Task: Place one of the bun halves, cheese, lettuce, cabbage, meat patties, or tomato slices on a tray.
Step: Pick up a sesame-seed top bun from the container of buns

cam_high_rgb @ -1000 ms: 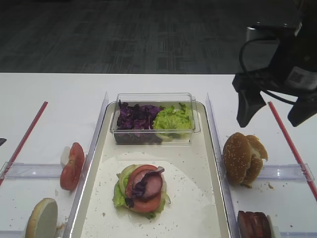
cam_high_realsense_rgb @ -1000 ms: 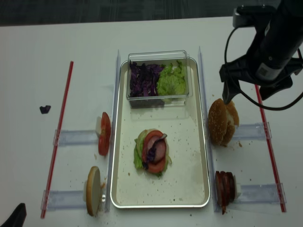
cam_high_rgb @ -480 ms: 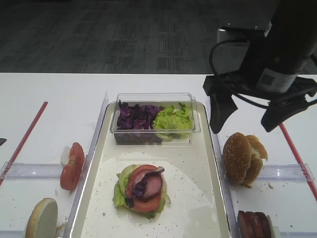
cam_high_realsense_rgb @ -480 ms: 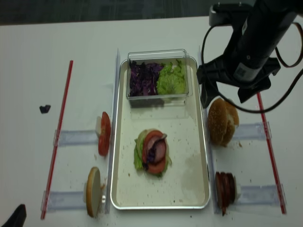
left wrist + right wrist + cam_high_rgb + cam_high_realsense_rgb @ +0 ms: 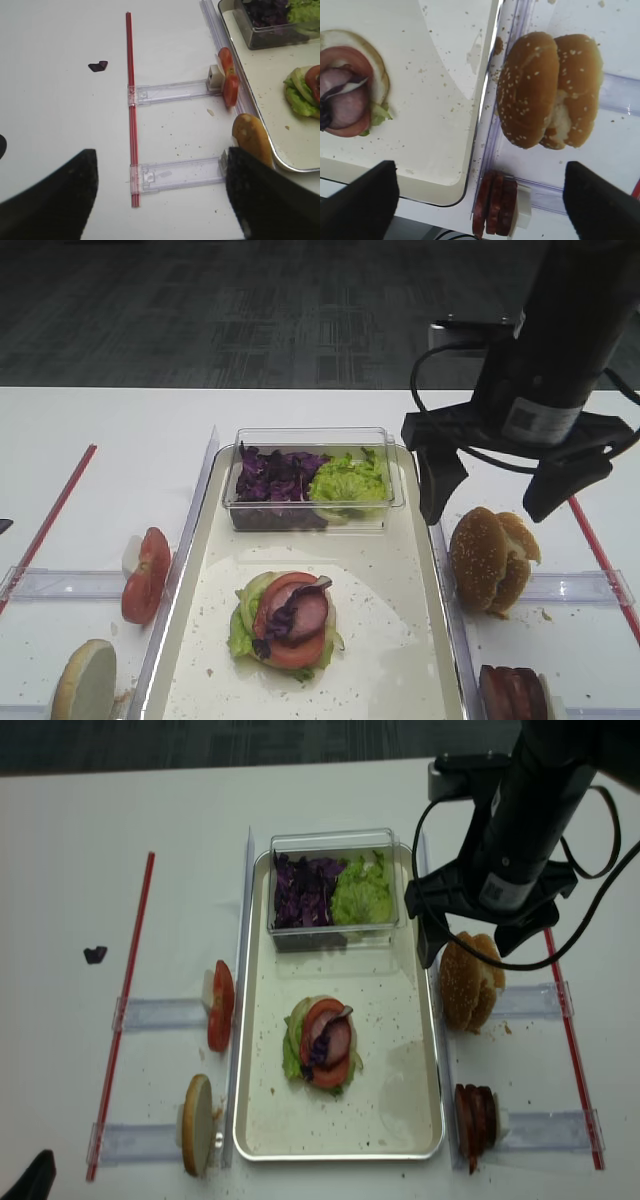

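Note:
The sesame-seeded bun half (image 5: 478,558) stands on edge just right of the tray (image 5: 400,650), leaning on a torn bun half (image 5: 520,552). My right gripper (image 5: 488,508) hangs open just above it, one finger on each side, touching nothing. In the right wrist view the bun half (image 5: 527,90) and meat patties (image 5: 495,202) lie below the open right gripper (image 5: 482,200). A stack of lettuce, tomato and meat (image 5: 288,618) sits on the tray. Tomato slices (image 5: 146,573) stand left of it. The left gripper (image 5: 160,200) is open over bare table. No cheese is in view.
A clear tub (image 5: 312,502) at the tray's far end holds cabbage (image 5: 275,475) and lettuce (image 5: 348,480). A pale bun half (image 5: 85,692) stands front left. Clear plastic rails (image 5: 160,1012) and red rods (image 5: 125,1010) flank the tray. A purple scrap (image 5: 95,952) lies far left.
My right arm has swung in from the right edge, leftward and lower, and now hangs over the bun halves. Its jaws stayed open. Food and tray have not moved.

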Robot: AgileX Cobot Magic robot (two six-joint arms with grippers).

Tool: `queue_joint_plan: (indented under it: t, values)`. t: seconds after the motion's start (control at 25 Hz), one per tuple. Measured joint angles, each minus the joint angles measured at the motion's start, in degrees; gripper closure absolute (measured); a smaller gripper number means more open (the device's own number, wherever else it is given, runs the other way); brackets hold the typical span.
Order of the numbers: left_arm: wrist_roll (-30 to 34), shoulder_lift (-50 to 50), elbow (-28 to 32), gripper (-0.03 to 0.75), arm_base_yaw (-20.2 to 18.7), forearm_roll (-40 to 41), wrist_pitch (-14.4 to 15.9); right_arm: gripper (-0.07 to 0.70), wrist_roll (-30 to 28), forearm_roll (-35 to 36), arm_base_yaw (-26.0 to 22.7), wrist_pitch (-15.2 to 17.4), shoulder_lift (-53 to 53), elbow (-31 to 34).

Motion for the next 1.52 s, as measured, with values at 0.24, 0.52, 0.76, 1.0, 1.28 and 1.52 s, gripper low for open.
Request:
queue_joint_plan:
  t: [0.24, 0.52, 0.76, 1.0, 1.28, 1.52]
  values:
    - [0.0, 0.0, 0.0, 0.224, 0.0, 0.0, 0.0, -0.046, 0.65, 0.0, 0.0, -0.1, 3.96, -0.14]
    - [0.0, 0.0, 0.0, 0.224, 0.0, 0.0, 0.0, -0.046, 0.65, 0.0, 0.0, -2.25, 6.07, -0.14]
    - [0.0, 0.0, 0.0, 0.224, 0.0, 0.32, 0.0, -0.036, 0.65, 0.1, 0.0, -3.52, 7.66, -0.44]
    - [0.0, 0.0, 0.0, 0.224, 0.0, 0.0, 0.0, 0.065, 0.65, 0.1, 0.0, -4.59, 8.7, -0.44]
    - [0.0, 0.0, 0.0, 0.224, 0.0, 0.0, 0.0, 0.139, 0.65, 0.1, 0.0, -4.92, 9.08, -0.44]
    - [0.0, 0.0, 0.0, 0.224, 0.0, 0.0, 0.0, 0.144, 0.65, 0.0, 0.0, -5.04, 10.39, -0.44]
